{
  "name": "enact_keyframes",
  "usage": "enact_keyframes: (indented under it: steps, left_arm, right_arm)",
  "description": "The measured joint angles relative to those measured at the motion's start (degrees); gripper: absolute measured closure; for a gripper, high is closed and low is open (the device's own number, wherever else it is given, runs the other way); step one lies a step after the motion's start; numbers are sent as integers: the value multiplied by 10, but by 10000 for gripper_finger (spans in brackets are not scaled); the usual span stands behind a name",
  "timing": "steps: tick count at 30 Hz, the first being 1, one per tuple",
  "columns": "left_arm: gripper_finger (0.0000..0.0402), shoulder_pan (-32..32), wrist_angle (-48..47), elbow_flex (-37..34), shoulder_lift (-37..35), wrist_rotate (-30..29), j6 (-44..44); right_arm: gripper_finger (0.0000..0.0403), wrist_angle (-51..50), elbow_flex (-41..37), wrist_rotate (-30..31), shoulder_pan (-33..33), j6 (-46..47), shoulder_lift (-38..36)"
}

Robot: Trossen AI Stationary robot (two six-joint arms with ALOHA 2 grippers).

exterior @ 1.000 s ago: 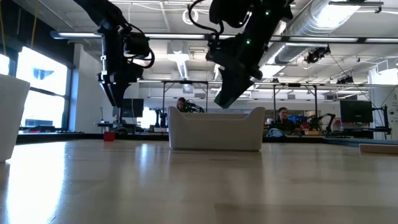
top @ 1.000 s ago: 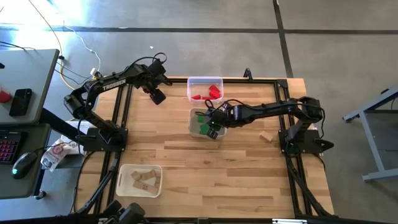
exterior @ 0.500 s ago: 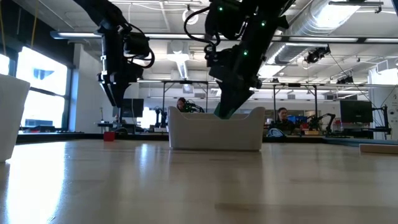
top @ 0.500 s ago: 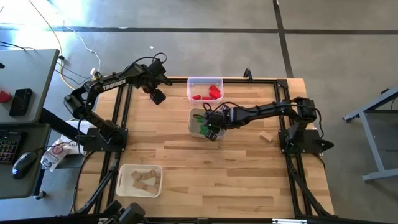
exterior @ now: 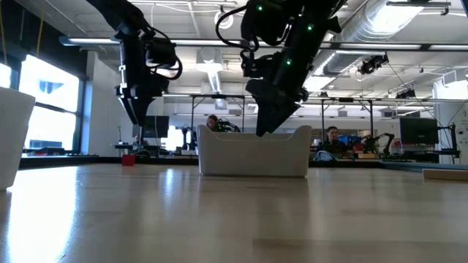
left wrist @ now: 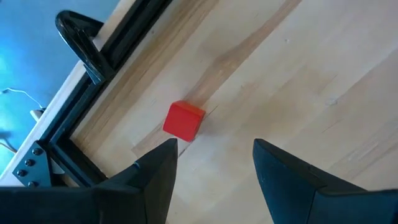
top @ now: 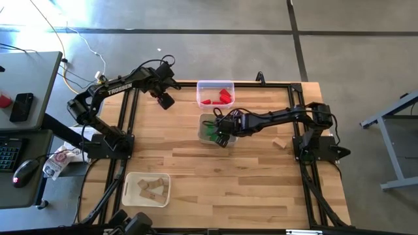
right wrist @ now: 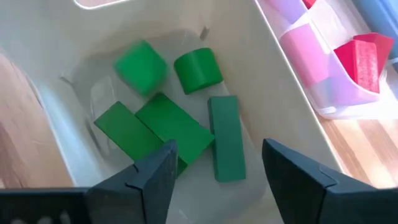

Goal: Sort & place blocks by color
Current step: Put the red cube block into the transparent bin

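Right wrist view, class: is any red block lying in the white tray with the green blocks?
No: the white tray holds only green blocks, while the red blocks sit in the neighbouring clear tray.

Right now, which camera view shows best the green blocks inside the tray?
The right wrist view: the green blocks lie in plain sight in their tray, just past the open right gripper. In the high view they are a small patch partly under the arm. The low view shows only the tray's wall; the left wrist view shows none.
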Motion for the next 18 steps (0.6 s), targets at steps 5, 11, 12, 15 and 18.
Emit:
enact_keyframes:
  steps: [5,11,12,15,18]
  left_arm:
    - [199,0,7,0,0,0,-1]
    - [179,3,19,0,0,-18,-72]
    - [178,5,21,0,0,-26,-101]
    - [177,9,21,0,8,-34,-157]
    - [179,14,20,0,22,-21,-167]
  right_arm:
    - [184,0,0,-2,0,3,0]
    - [194,0,0,-23,0,1,0]
    - [195,0,0,-24,0,1,0]
    - [199,0,0,-24,0,0,0]
    - [199,-1,0,-24,0,0,0]
